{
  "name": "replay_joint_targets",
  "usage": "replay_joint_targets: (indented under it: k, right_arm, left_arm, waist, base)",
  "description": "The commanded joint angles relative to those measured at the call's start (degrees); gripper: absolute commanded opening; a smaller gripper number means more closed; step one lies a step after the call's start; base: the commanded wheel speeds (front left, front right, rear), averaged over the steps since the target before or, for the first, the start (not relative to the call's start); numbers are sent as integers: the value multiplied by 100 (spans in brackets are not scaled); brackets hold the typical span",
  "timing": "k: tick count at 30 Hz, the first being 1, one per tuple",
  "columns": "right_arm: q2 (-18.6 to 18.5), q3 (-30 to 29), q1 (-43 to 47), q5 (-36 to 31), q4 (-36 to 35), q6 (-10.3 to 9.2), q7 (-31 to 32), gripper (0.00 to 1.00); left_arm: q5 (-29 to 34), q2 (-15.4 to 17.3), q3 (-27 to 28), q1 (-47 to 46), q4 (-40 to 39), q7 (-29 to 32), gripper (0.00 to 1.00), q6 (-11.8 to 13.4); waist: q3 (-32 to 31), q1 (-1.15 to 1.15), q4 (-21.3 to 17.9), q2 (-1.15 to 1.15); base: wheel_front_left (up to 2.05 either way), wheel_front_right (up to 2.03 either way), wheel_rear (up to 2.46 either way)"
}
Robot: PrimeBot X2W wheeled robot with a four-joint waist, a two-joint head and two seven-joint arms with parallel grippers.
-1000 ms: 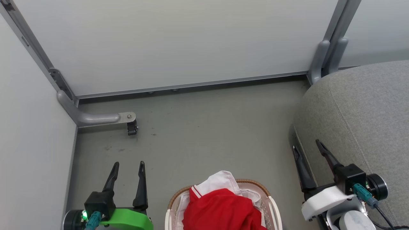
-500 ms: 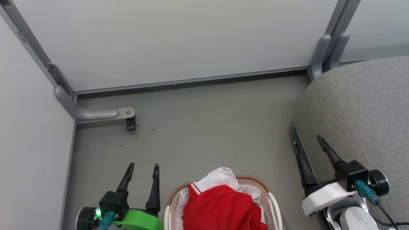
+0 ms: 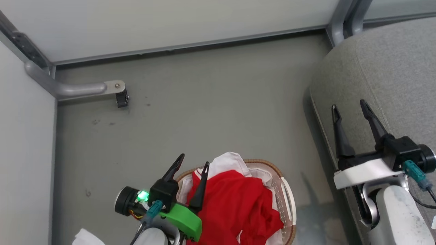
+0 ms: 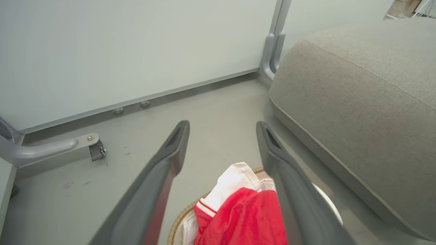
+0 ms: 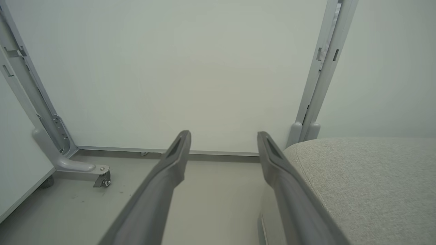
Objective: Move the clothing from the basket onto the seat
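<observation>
The red clothing (image 3: 238, 204) with a white collar (image 3: 226, 161) is heaped in the white basket (image 3: 287, 200) on the floor, at the bottom middle of the head view. My left gripper (image 3: 194, 162) hangs open over the basket's left rim, its right finger above the red cloth. From the left wrist, the clothing (image 4: 245, 217) lies low between the open fingers (image 4: 170, 160). The grey seat (image 3: 391, 64) fills the right side. My right gripper (image 3: 351, 107) is open and empty above the seat's left edge. The seat (image 5: 368, 183) lies at the lower right of the right wrist view.
White partition walls close off the back and left. A grey metal foot (image 3: 68, 89) with a small black caster (image 3: 121, 98) juts from the left corner. Bare grey floor (image 3: 204, 102) lies between the basket and the back wall. Another grey post (image 3: 340, 17) stands by the seat's far corner.
The head camera has tilted down, shifting the whole scene up. My left gripper has moved right, from beside the basket to over its left rim. The right gripper has risen in view.
</observation>
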Motion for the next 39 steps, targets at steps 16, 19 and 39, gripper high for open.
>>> replay_joint_targets:
  k: [16, 19, 39]
  right_arm:
    - [-20, 7, -952, 189, -328, -4, -19, 100]
    - [-20, 93, -1006, 294, -395, -4, -19, 100]
    - [-20, 535, -1222, 937, -409, -4, -19, 100]
  left_arm:
    - [297, 34, -968, -1867, 2663, -3, 100, -168]
    - [363, 45, -981, -2103, 3009, -3, 100, -158]
    - [298, 265, -855, -3108, 4056, -3, 100, -159]
  waist:
    - [2455, 0, -1039, 0]
    - [2682, 0, -1171, 0]
    - [3503, 0, -1728, 0]
  base:
    - [0, 0, 0]
    - [0, 0, 0]
    - [0, 0, 0]
